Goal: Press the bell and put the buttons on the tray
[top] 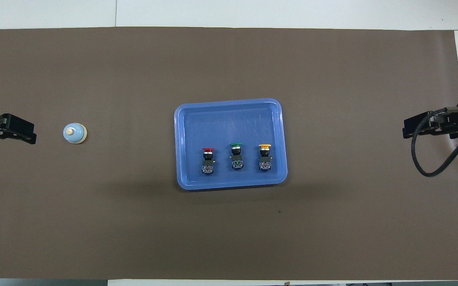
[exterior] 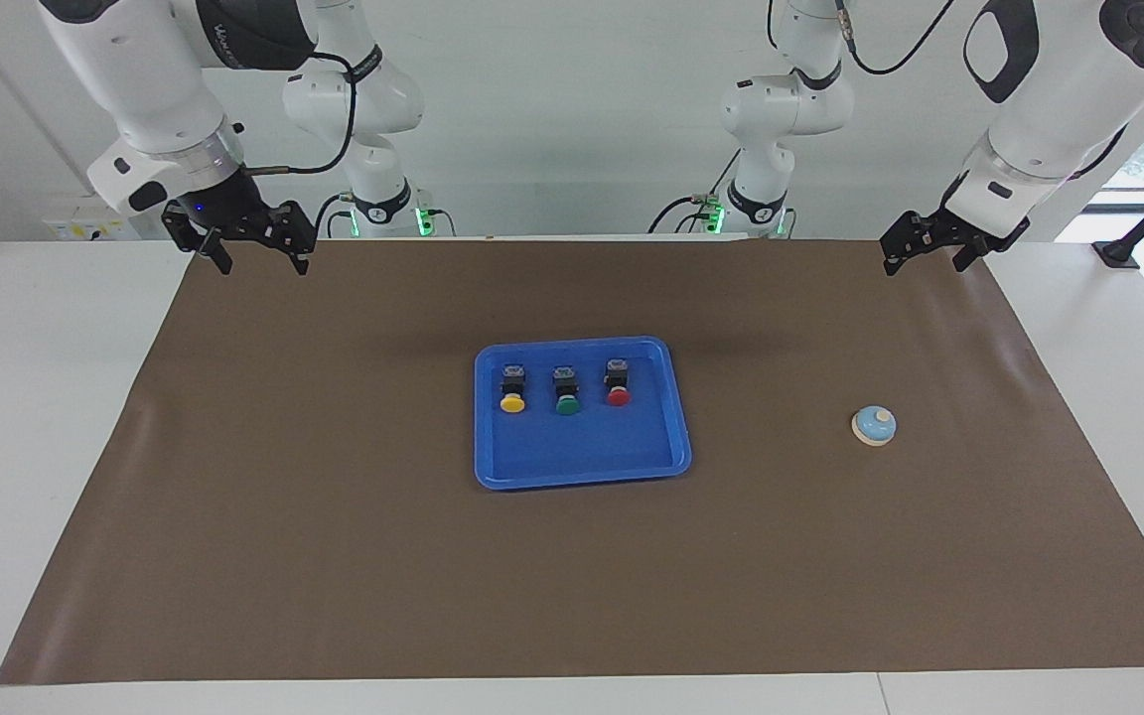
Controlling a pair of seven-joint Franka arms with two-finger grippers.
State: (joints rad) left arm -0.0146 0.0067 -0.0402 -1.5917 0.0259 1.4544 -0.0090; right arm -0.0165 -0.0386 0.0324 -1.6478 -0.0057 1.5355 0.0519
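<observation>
- The left gripper (exterior: 918, 255) hangs with its fingers spread apart and nothing between them, raised over the brown mat (exterior: 334, 516) at the left arm's end of the table, about midway between the mat's near and far edges.
- The right gripper (exterior: 252, 250) is likewise parted and empty, raised over the middle of the mat's side at the right arm's end (this arm looks to be waiting).
- The bell (exterior: 873, 425) sits alone on the mat toward the left arm's end, about as far from the robots as the spot under the left gripper and well apart from it; in the overhead view the gripper's tip (top: 14, 129) lies level with the bell (top: 74, 132), just off toward the mat's edge.
- The tray (exterior: 676, 437) lies flat in the middle of the mat, well apart from both grippers.
- All three buttons are already in the tray, in a row in its half nearer the robots: the yellow button (exterior: 511, 388) toward the right arm's end, the green button (exterior: 566, 390) in the middle, the red button (exterior: 618, 383) toward the left arm's end, caps pointing away from the robots.
- Judged from this layout, the placing part looks finished; whether the bell has been pressed cannot be told.
- If the bell is still due, the left arm is the handy one: it would need to move over the dome and come straight down on the cream knob, lightly enough not to shove the bell sideways.
</observation>
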